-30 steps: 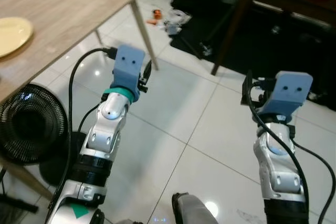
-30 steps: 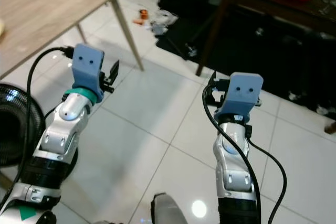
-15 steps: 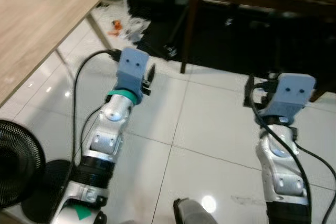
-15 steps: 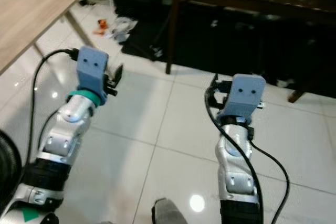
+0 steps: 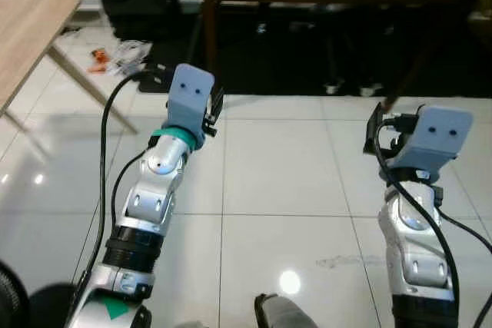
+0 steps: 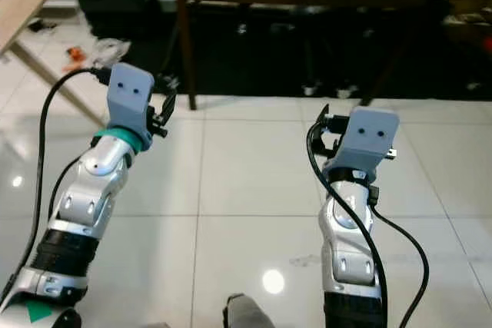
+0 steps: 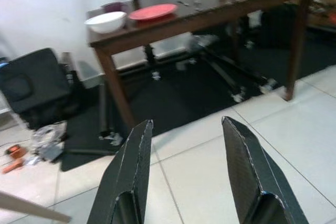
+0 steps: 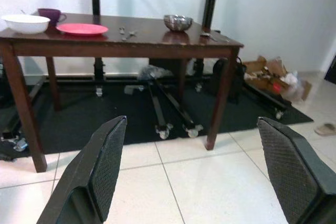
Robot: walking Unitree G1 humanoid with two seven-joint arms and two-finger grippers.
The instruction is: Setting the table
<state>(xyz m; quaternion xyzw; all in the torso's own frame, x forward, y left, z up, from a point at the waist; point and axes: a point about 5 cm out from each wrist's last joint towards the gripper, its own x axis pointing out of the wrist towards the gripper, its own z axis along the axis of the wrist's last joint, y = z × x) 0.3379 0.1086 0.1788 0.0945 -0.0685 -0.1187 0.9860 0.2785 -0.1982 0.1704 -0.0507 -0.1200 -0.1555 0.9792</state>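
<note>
- We judge the step in hand to be a turn to the right in front of the dark wooden table (image 8: pixel 121 38), which stands ahead of us across the white tiled floor (image 5: pixel 269 182); nothing is grasped yet.
- The left gripper (image 7: pixel 186 177) is raised before us with its fingers spread apart and nothing between them.
- The right gripper (image 8: pixel 194 166) is likewise raised, fingers wide apart and empty.
- The tableware lies at the near-left end of the dark table: a white bowl (image 8: pixel 25 23), a red plate (image 8: pixel 81 29) just beside it, and a purple cup (image 8: pixel 49 13) behind them.
- Further along the top lie cutlery (image 8: pixel 125 32) and a metal bowl (image 8: pixel 177 22).
- To do this well, we keep turning right, away from the table's left end.
- We keep both arms clear of the table leg (image 8: pixel 23 114) while turning.
</note>
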